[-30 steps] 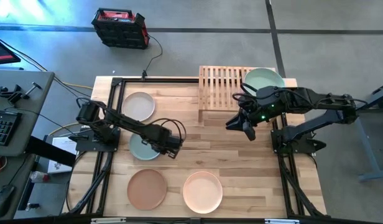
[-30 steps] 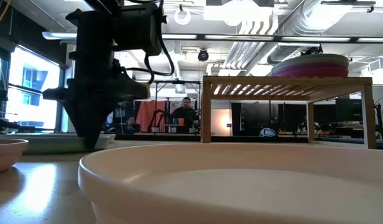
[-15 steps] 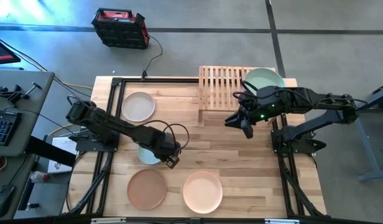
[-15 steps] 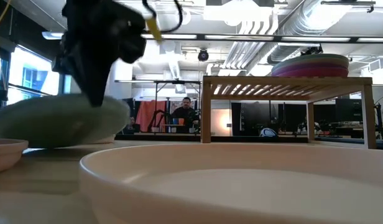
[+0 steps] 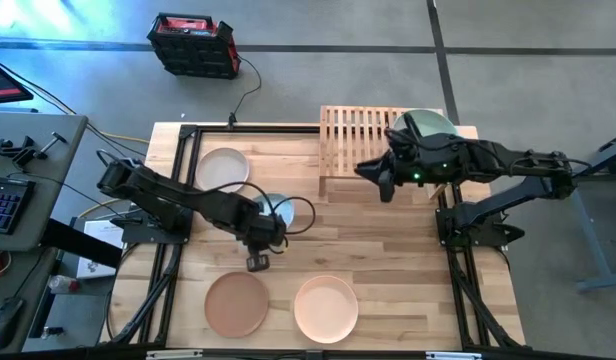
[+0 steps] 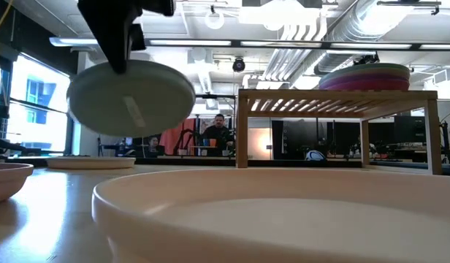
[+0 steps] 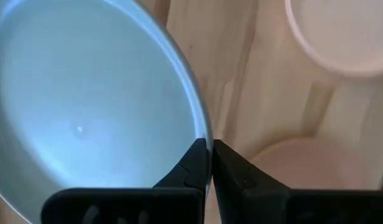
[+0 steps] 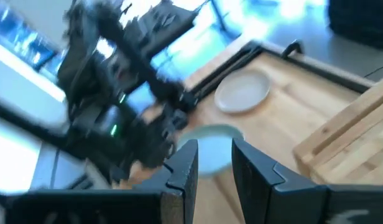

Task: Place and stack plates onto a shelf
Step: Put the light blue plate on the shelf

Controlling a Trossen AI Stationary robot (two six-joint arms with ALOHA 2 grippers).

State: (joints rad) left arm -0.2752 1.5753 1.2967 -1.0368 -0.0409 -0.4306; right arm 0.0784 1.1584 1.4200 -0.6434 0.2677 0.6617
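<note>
My left gripper (image 5: 262, 238) is shut on the sage plate (image 5: 277, 208), which hangs in the air over the middle of the table. In the low view the plate (image 6: 130, 98) is tilted under the gripper (image 6: 121, 62). The slatted shelf (image 5: 356, 135) stands at the far edge, and a stack of plates (image 5: 425, 124) with a green one on top rests on its right half (image 6: 367, 76). My right gripper (image 5: 381, 186) is open and hovers just in front of the shelf (image 8: 213, 163). My left gripper pinches the sage plate's rim (image 7: 203, 135) between its two fingers, one over the plate's inner side and one outside. The fingers come from above. The plate is lifted clear of the table and hangs tilted below them, its underside (image 6: 130, 98) turned toward the near edge.
A beige plate (image 5: 222, 170) lies at the far left of the table. A tan plate (image 5: 236, 305) and a cream plate (image 5: 326, 308) lie side by side at the near edge. The shelf's left half (image 5: 348, 128) is bare. A person sits in the room behind (image 6: 220, 130).
My left gripper has raised the sage plate off the table and carried it up and toward the right and far side. The plate, flat on the table before, now hangs tilted. My right gripper has moved toward the far-left, closer to the shelf's front.
</note>
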